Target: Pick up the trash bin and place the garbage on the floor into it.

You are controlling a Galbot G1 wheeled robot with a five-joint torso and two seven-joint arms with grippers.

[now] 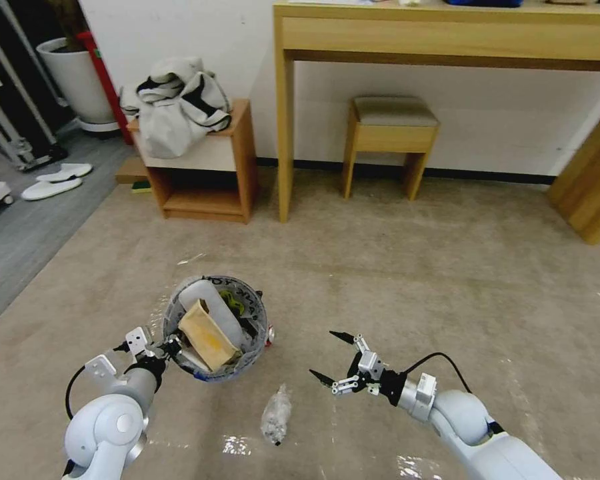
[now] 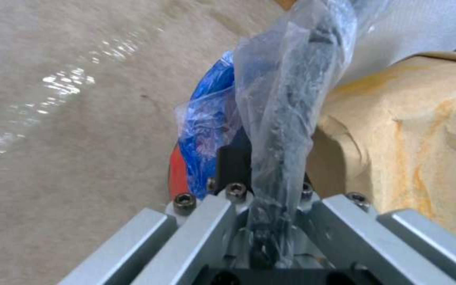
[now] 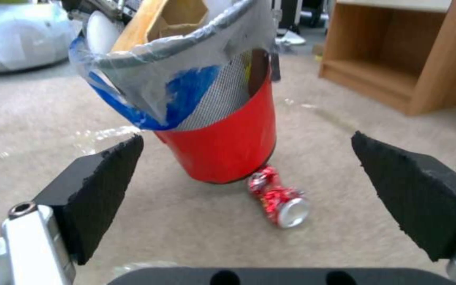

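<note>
Reaching in from the lower left, the left arm bends at the elbow and brings its left gripper (image 1: 171, 349) to the near rim of the bin (image 1: 215, 327), where the fingers are pinched on the rim and the clear bag (image 2: 286, 99) that lines it. The bin sits on the carpet (image 1: 413, 267) in front of the robot, tilted a little toward the left gripper. Inside it stand a brown cardboard scrap (image 1: 210, 335) and a white slipper (image 1: 210, 299), both rising to the rim.

Stretching from the lower right, the right arm points its right gripper (image 1: 331, 357) toward the bin, with the 2 black-padded fingers (image 3: 101, 186) spread wide and nothing between them. It hovers above the carpet, apart from the bin.

A clear plastic wad (image 1: 276, 415) lies on the carpet between the 2 arms, near the right gripper and just short of the bin. A crushed red can (image 3: 280, 202) lies beside the bin's red base, touching it or nearly so.

Open carpet spreads wide to the right and ahead of the bin. Farther back stand a low wooden cabinet (image 1: 203, 180), a desk (image 1: 447, 40) and a stool (image 1: 390, 143) along the wall.
</note>
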